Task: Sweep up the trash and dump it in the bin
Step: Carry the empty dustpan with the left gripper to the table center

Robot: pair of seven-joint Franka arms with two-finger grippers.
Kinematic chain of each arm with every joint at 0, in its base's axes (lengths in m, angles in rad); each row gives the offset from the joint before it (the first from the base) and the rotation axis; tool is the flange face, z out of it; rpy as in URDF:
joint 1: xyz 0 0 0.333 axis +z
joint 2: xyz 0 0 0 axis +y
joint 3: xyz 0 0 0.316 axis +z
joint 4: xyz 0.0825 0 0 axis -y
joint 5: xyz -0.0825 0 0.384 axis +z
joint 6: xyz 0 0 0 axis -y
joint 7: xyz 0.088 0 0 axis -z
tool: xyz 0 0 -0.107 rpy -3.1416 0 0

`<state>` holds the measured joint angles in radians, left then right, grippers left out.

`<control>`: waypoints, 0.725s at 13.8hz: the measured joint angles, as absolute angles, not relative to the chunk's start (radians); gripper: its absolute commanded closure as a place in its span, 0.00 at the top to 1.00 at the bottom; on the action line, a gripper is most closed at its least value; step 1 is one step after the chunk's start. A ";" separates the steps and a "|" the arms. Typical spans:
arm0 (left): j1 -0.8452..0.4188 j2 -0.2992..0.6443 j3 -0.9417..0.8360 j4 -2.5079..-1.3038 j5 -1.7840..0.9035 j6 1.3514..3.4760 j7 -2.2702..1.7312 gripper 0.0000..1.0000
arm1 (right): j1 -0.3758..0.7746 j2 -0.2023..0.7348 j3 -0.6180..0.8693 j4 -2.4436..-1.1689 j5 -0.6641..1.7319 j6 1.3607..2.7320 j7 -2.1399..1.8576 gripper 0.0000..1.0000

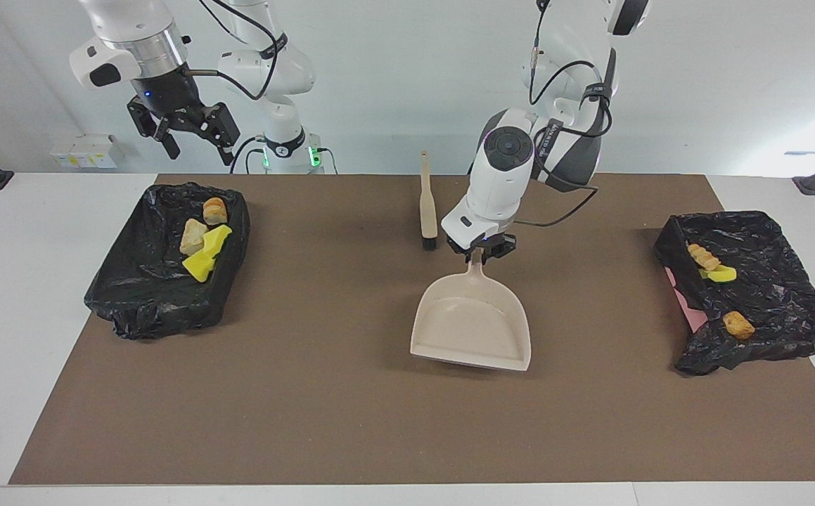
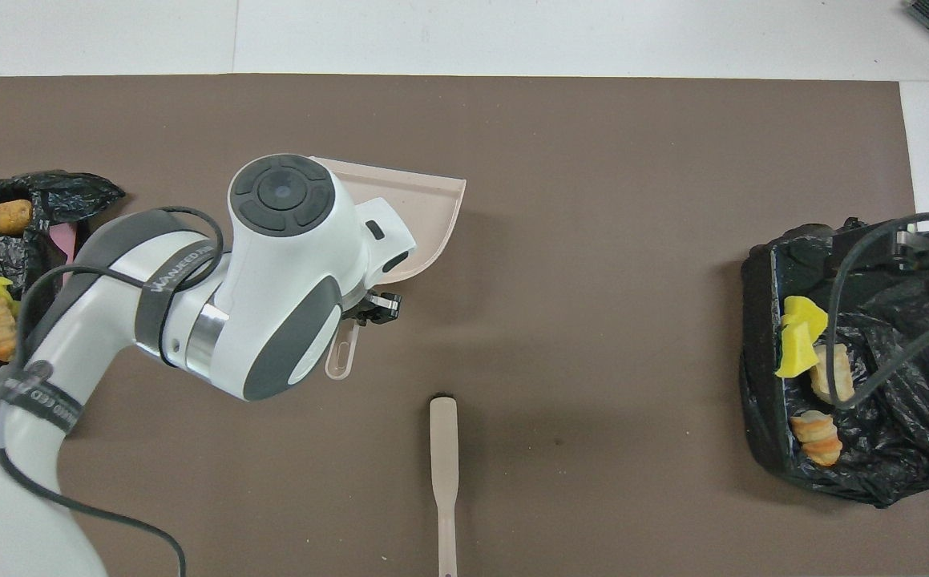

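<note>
our left gripper (image 1: 481, 251) clamps the beige dustpan (image 1: 472, 323) by its handle; the brush (image 1: 427, 208) lies just beside, its length running toward us; our right gripper (image 1: 183, 133) hangs open, waiting.

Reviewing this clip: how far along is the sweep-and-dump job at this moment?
Nearly finished, it seems. Done: the scraps lie in two black-lined bins, and none show on the brown mat. In hand: the left gripper is shut on the handle of the empty dustpan, over the mat's middle. Left: setting the dustpan down. The brush lies untouched, and the right gripper waits open above its bin.
</note>
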<state>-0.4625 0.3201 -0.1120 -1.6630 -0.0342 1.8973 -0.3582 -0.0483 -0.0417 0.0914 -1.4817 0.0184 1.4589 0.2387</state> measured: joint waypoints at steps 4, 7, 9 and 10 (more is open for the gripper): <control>-0.484 0.337 -0.112 -1.660 -0.038 1.904 -0.412 0.00 | -0.037 -0.042 0.092 -1.482 0.018 1.448 0.239 1.00; -0.493 0.361 -0.112 -1.660 -0.039 1.956 -0.458 0.00 | 0.010 -0.042 0.052 -1.482 0.018 1.442 0.239 1.00; -0.497 0.398 -0.112 -1.661 -0.039 2.005 -0.464 0.00 | 0.024 -0.042 0.032 -1.482 0.018 1.441 0.239 1.00; -0.504 0.419 -0.112 -1.661 -0.039 2.031 -0.467 0.63 | 0.025 -0.042 0.028 -1.482 0.018 1.441 0.239 1.00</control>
<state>-0.5041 0.4187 -0.1121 -1.6613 -0.0390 2.0310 -0.4669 0.0255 -0.0420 0.0275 -1.4817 0.0184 1.4405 0.2387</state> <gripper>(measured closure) 0.687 0.000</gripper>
